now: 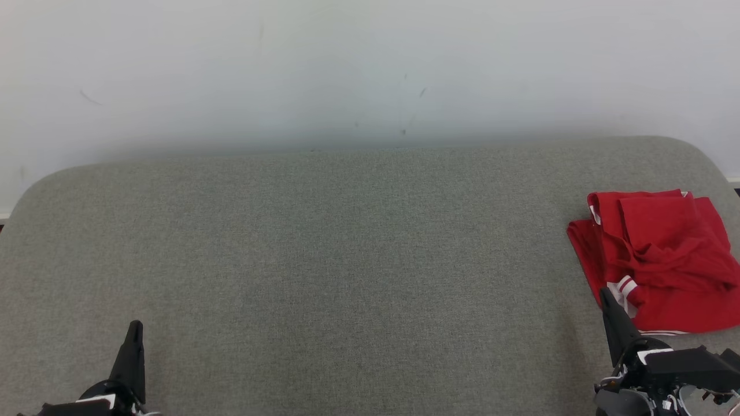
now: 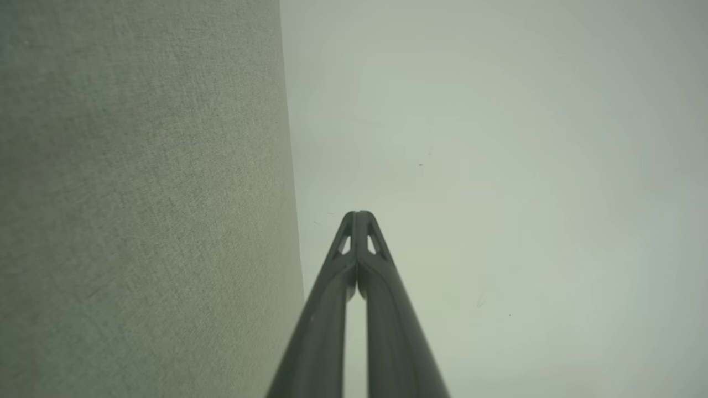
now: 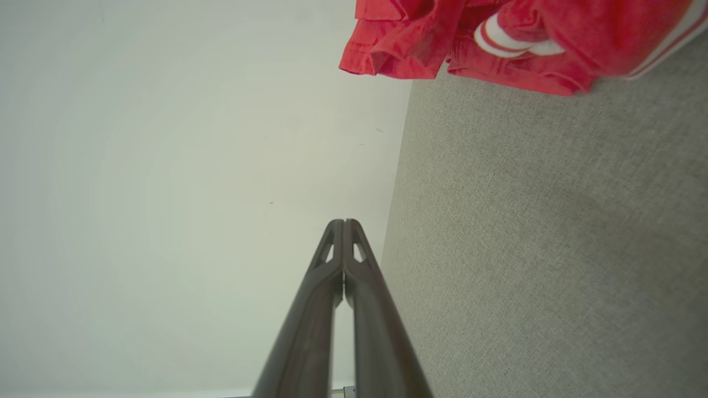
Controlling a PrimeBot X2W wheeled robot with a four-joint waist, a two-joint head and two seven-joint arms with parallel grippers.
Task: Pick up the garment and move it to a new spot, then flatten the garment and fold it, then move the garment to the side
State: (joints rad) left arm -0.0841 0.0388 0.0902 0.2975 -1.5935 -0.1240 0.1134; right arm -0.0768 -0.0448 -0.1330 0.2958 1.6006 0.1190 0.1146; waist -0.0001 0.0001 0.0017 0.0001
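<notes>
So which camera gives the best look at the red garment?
The head view: the red garment lies rumpled at the right end of the grey cushion, nearly whole, with its right edge cropped. The right wrist view catches a strip of hem with white stripes at its top. The left wrist view faces cushion and wall.

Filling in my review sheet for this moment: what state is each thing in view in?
Red garment: rumpled, lying at the right end of the grey surface, not held.
Left gripper: shut, empty.
Right gripper: shut, empty, just short of the garment.
Grey surface: flat, fabric-covered.
</notes>
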